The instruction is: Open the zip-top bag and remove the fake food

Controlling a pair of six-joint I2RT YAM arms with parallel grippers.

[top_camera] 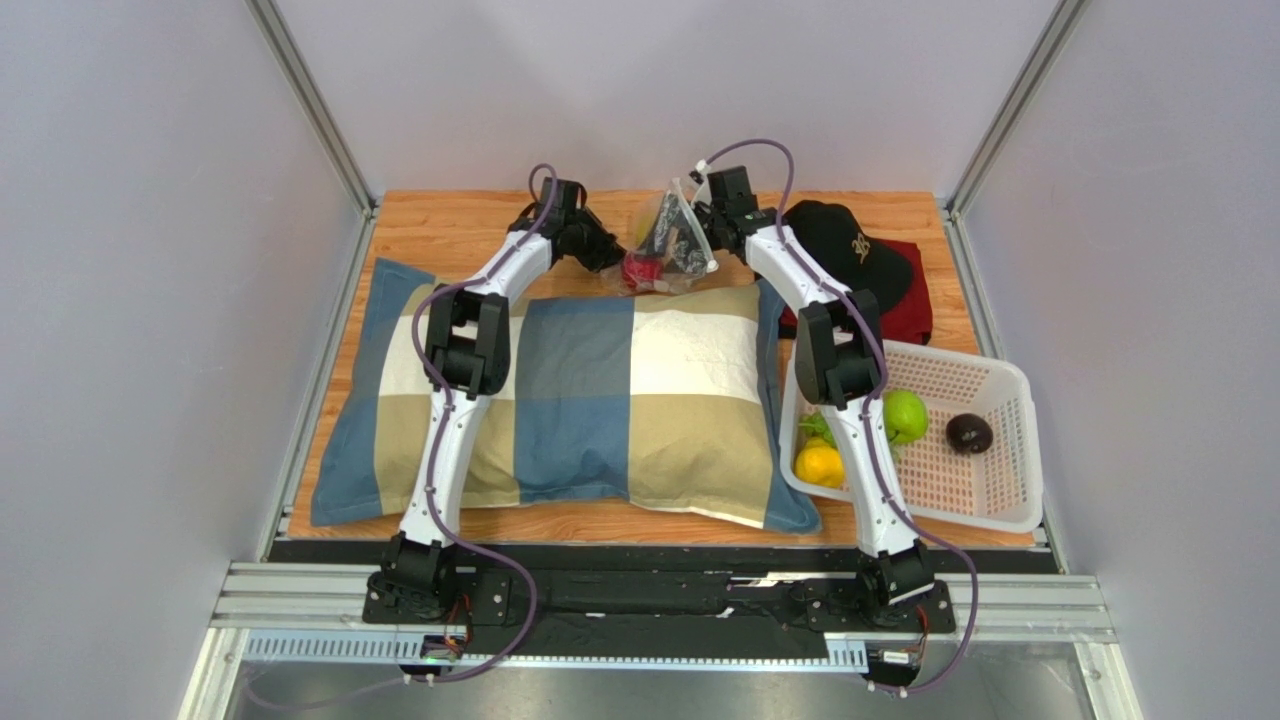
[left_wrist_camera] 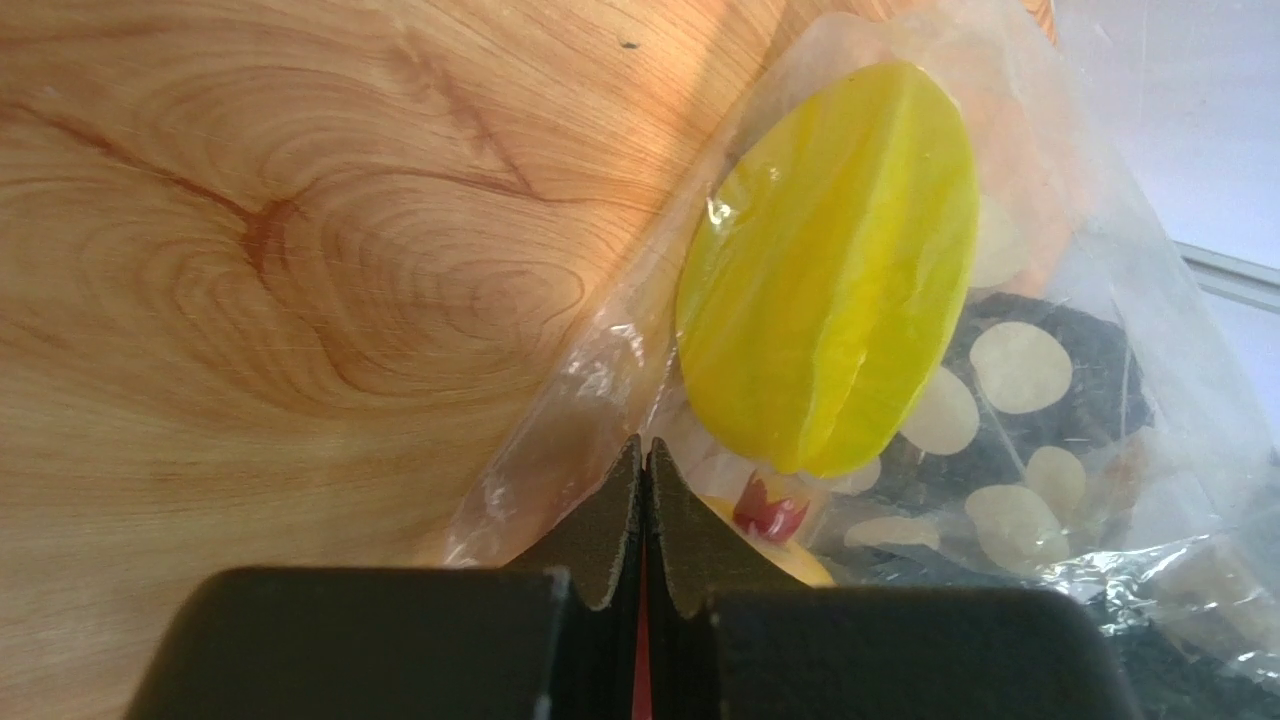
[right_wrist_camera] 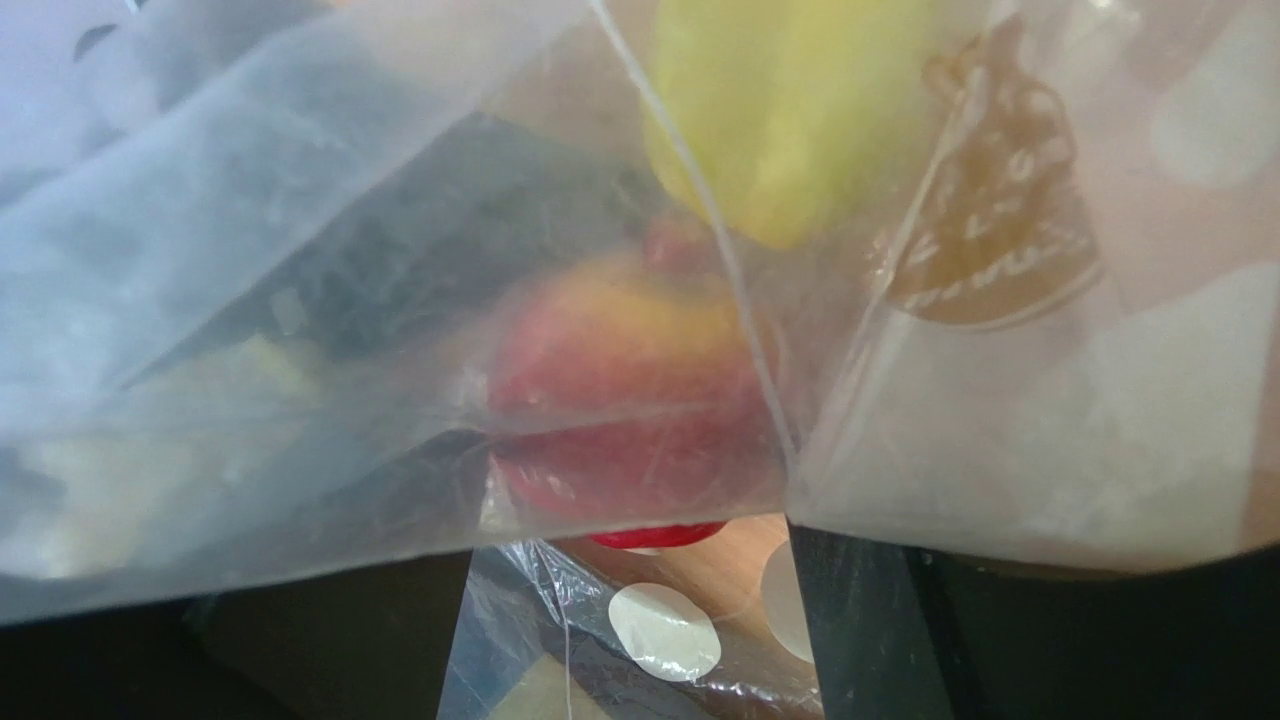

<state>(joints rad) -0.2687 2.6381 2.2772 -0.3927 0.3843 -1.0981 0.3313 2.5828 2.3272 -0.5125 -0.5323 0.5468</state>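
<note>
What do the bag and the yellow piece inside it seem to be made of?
The zip-top bag: thin, glossy clear plastic film; it creases and shows its contents. The yellow piece: probably smooth, shiny moulded plastic, by its ridges and highlights.

You are reaching both arms far forward, elbows raised, wrists angling in toward each other. Your left gripper is pressing its jaws tight together, no gap showing. Your right gripper is standing with its fingers spread well apart.
</note>
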